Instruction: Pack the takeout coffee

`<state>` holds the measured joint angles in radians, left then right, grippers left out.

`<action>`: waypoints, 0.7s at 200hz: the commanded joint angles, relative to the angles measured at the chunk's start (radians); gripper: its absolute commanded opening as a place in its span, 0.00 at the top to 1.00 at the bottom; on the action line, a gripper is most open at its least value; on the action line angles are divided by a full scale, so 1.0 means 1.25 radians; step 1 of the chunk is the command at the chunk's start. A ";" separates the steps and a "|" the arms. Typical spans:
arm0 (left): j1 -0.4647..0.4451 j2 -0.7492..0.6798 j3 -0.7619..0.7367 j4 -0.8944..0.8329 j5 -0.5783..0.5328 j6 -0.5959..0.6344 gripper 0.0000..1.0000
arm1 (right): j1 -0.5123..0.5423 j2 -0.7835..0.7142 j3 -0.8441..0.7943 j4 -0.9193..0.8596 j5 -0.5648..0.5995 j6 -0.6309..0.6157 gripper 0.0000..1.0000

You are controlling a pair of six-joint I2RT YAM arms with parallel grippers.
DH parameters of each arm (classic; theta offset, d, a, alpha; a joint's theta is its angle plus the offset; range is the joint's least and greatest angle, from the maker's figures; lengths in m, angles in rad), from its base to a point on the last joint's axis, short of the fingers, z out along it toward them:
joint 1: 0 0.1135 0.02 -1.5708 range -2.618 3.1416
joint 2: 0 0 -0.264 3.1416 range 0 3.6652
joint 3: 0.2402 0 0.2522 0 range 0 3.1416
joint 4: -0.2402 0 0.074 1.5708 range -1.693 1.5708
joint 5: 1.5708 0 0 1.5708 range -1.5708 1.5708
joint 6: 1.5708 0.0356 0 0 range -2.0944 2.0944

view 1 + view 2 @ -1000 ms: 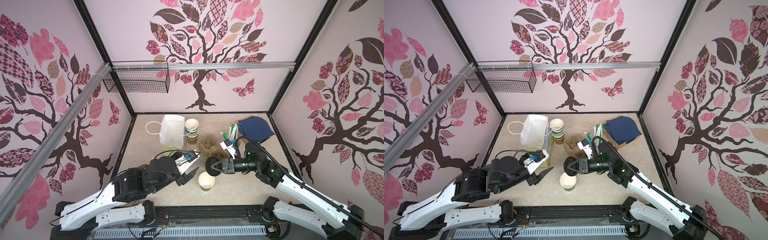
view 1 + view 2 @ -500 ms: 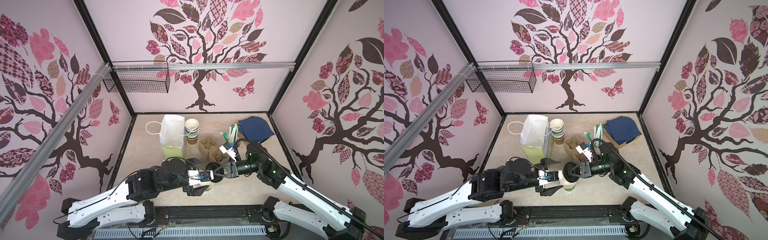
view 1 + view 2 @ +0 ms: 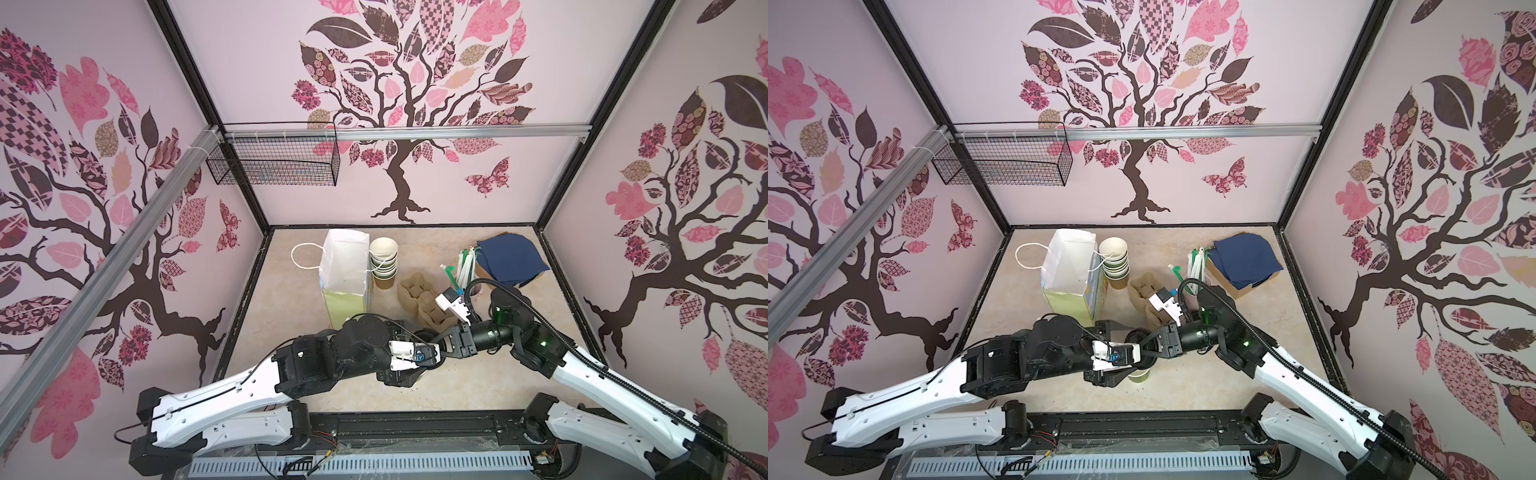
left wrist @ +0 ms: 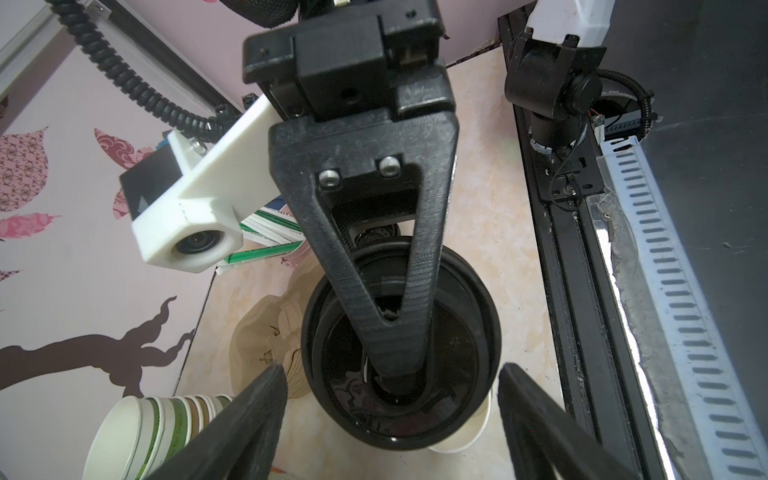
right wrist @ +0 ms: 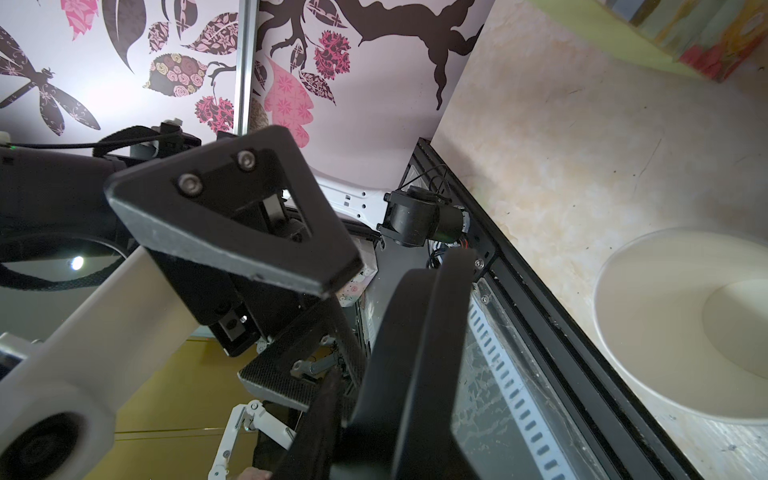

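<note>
The takeout coffee's cup [image 3: 1139,376], green-sided and cream inside, stands uncapped near the table's front; its open mouth [image 5: 685,332] fills the right wrist view's edge. My right gripper [image 3: 1148,347] [image 5: 374,415] is shut on the round black lid [image 3: 424,334] [image 4: 401,349] [image 5: 415,353] and holds it tilted well above the cup. In the left wrist view the cup's white rim [image 4: 469,440] peeks out behind the lid. My left gripper [image 3: 1129,353] [image 4: 390,370] is open, its fingers [image 4: 257,415] flanking the lid with a gap on each side.
A white paper bag [image 3: 345,266] stands at the back left beside a stack of lidless cups [image 3: 384,257]. A brown cardboard carrier [image 3: 424,295], wrapped straws [image 3: 463,266] and a blue cloth on a box [image 3: 509,257] lie behind the right arm. A wire basket [image 3: 274,160] hangs on the wall.
My left arm has swung in from the left to the cup and now covers it from above. The right gripper has brought the lid toward the table's front, over the cup.
</note>
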<state>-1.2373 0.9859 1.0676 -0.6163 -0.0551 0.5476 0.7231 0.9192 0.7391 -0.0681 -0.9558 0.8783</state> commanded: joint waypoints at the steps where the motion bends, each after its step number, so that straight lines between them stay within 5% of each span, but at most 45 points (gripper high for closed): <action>1: -0.003 0.004 0.001 -0.006 0.014 0.007 0.17 | 0.000 -0.006 0.003 0.016 -0.022 0.007 0.87; 140: -0.003 0.060 0.034 -0.018 0.016 0.028 0.23 | 0.001 -0.008 -0.007 0.064 -0.048 0.040 0.86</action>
<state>-1.2377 1.0496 1.0733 -0.6445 -0.0513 0.5751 0.7231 0.9146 0.7166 -0.0444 -0.9855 0.9169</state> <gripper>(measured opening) 0.756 0.258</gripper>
